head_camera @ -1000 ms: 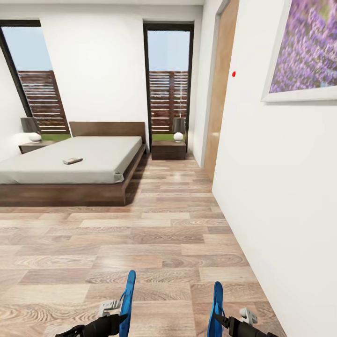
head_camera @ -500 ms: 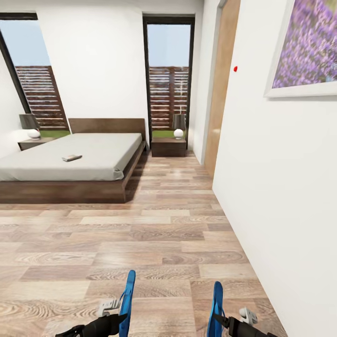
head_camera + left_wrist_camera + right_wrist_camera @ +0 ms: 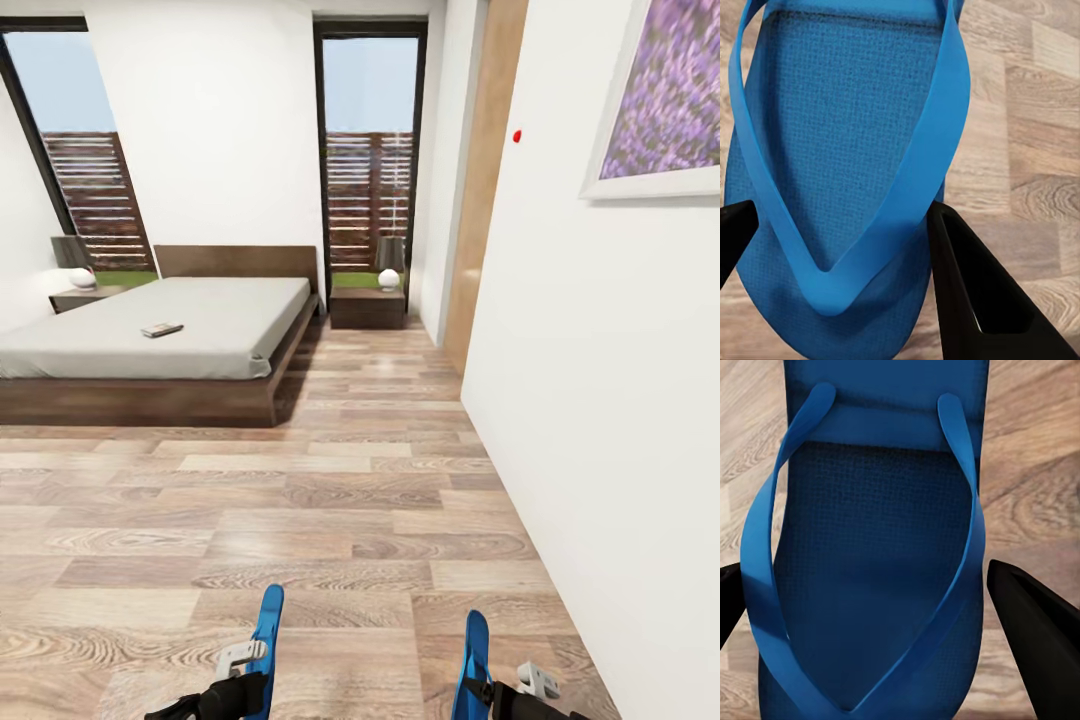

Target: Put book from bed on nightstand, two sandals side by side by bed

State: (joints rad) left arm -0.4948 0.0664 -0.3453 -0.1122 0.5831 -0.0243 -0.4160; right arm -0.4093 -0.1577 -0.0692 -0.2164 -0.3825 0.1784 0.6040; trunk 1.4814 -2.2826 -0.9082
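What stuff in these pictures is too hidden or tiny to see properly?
- Book on the bed: too small in the head view to read its cover.
- Left nightstand: partly hidden behind the mattress.
- Left gripper and right gripper: cut off by the bottom edge.
- Painting: cropped at the right edge.

A home bedroom: low platform bed [image 3: 150,345], nightstand [image 3: 367,307] with lamp [image 3: 389,262]; plank floor [image 3: 350,500], tall windows [image 3: 370,150].
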